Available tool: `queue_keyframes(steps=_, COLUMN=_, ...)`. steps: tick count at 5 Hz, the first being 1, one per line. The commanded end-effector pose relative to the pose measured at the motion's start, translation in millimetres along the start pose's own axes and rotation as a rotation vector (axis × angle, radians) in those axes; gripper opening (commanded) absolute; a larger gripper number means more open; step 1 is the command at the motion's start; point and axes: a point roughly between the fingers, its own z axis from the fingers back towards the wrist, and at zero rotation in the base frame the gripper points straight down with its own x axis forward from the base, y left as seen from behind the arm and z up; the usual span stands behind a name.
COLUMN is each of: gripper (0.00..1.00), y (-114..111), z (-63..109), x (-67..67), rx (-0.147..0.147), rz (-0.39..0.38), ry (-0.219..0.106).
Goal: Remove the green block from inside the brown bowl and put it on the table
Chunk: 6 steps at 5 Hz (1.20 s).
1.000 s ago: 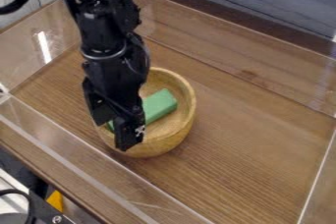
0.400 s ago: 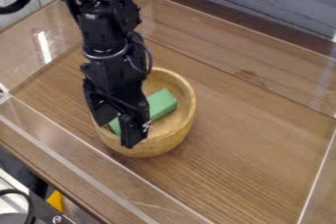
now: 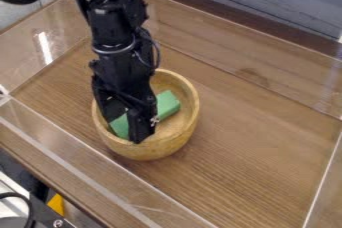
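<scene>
the black tool (image 3: 124, 129), its tips spread, reaches down into the brown bowl (image 3: 187, 130), over the green block (image 3: 167, 104) lying inside; the bowl rests on the tabletop (image 3: 261, 132).

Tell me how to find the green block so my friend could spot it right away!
Look for the brown wooden table, then the round, light-brown bowl on it, under the black robot arm. Inside the bowl, partly hidden by the arm's black tool, is the block. It's the bright green bar, while the bowl around it is light brown and round.
</scene>
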Motion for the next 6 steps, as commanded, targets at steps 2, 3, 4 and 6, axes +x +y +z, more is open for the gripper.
queue_keyframes(steps=2, gripper=1.00, y=-10.2, z=-9.1, x=18.3, rx=0.005, rz=0.076, ry=-0.045)
queue_keyframes(steps=3, gripper=1.00, y=0.0, z=-5.0, x=21.1, rx=-0.003, rz=0.042, ry=-0.040)
queue_keyframes(steps=4, gripper=1.00, y=10.6, z=-0.8, x=23.1, rx=-0.010, rz=0.012, ry=-0.034)
queue_keyframes(steps=6, gripper=1.00, y=-13.3, z=11.6, x=19.2, rx=-0.022, rz=-0.002, ry=-0.038)
